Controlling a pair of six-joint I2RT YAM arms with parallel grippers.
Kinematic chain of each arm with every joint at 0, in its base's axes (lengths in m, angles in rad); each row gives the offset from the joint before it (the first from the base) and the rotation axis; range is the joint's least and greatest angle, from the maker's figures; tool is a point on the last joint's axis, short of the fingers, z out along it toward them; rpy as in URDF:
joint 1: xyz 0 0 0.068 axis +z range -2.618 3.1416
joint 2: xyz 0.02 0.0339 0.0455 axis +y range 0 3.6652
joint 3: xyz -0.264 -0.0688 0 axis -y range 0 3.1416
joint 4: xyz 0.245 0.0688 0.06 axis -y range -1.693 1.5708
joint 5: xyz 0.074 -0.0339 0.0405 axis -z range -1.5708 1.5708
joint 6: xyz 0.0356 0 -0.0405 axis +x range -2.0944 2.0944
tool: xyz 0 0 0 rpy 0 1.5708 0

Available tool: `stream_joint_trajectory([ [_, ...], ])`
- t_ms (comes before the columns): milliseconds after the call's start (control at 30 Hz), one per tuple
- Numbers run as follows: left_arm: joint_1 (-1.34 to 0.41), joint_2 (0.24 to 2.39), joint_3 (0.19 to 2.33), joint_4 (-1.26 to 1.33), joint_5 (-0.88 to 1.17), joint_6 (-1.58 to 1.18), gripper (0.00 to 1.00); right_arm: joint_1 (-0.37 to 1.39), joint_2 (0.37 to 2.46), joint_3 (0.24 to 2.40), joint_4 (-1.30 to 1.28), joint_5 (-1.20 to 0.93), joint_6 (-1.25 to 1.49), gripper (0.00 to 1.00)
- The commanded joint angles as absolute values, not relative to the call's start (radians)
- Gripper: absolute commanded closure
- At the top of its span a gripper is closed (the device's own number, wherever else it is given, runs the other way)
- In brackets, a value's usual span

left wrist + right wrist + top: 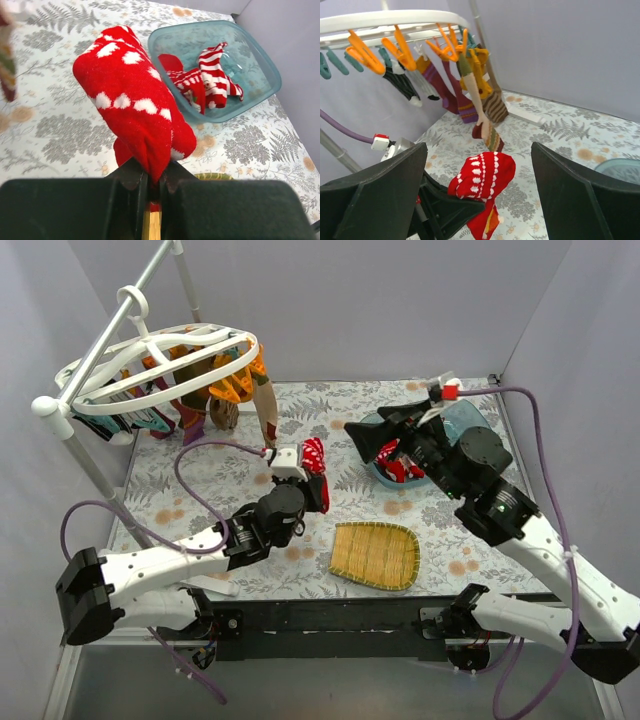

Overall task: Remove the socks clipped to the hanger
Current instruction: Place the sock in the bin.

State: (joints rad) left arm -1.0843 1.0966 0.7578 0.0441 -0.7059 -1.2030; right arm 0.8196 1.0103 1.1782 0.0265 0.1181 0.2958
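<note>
Between shut jaws of the left gripper (154, 177), a red white-patterned fabric sock (135, 105) sits pinched for carrying; right gripper (380, 435) gapes empty.

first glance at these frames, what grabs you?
A bright red sock with white spots stands out first, pinched in the shut left hand over mid-table. Next comes the white hanger at the back left, with socks dangling from orange clips. On the right, a teal bin holds red-and-white striped socks, and the right hand is wide open beside it.
</note>
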Motion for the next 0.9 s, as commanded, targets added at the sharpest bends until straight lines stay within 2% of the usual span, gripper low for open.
stream_joint_trajectory([
  [0,-1.107,1.218,0.879,0.204,-0.658,-1.100,1.00,0.818,0.895,1.143,-0.055,0.273,0.293,0.07],
  [467,-1.086,1.759,1.278,0.497,-0.497,-0.882,1.00,0.818,0.677,1.121,-0.245,0.403,0.336,0.07],
  [867,-1.005,2.218,1.679,0.416,-0.399,-0.905,1.00,0.818,0.609,1.140,-0.353,0.442,0.353,0.08],
])
